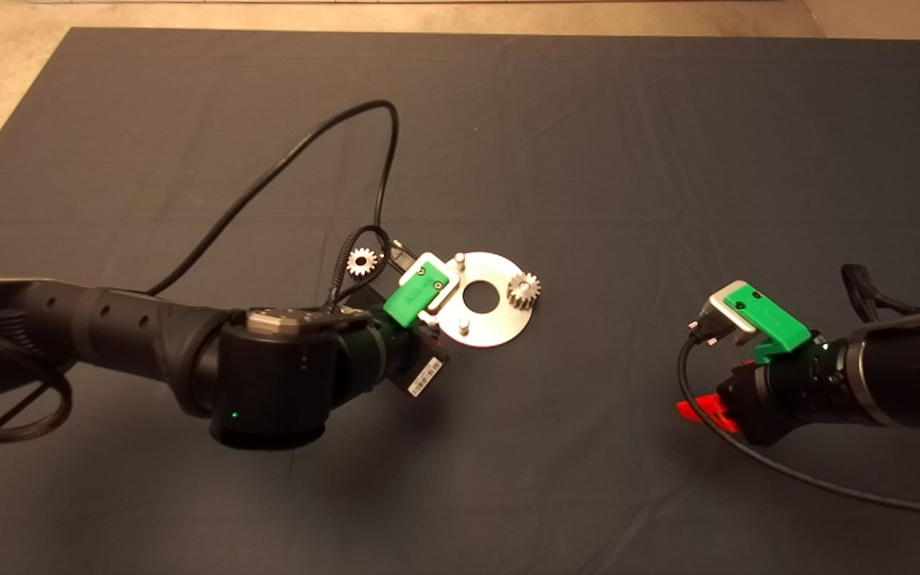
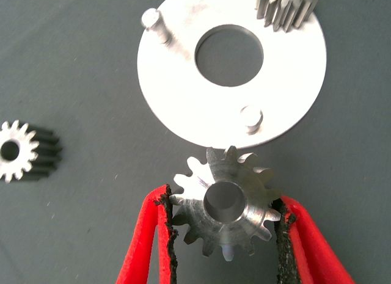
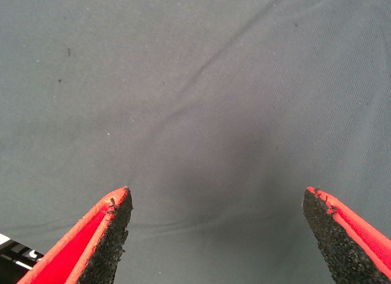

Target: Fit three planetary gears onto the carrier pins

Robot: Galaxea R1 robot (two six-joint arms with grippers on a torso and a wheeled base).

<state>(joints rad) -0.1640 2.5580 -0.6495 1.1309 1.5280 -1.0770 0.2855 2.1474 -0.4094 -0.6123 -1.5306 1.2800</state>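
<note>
Left hand clamps a silvery, pointed-toothed gear beside the disc; right hand gapes empty

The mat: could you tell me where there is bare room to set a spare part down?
The dark mat is bare beyond the carrier disc, and between it and the idle right gripper. It is crowded at the disc's left edge: the left gripper grips one gear there, and a loose gear lies close by.

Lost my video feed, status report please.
Left gripper shut on second gear beside disc. One gear mounted, one loose. Right gripper open, idle. Nothing blocking.
</note>
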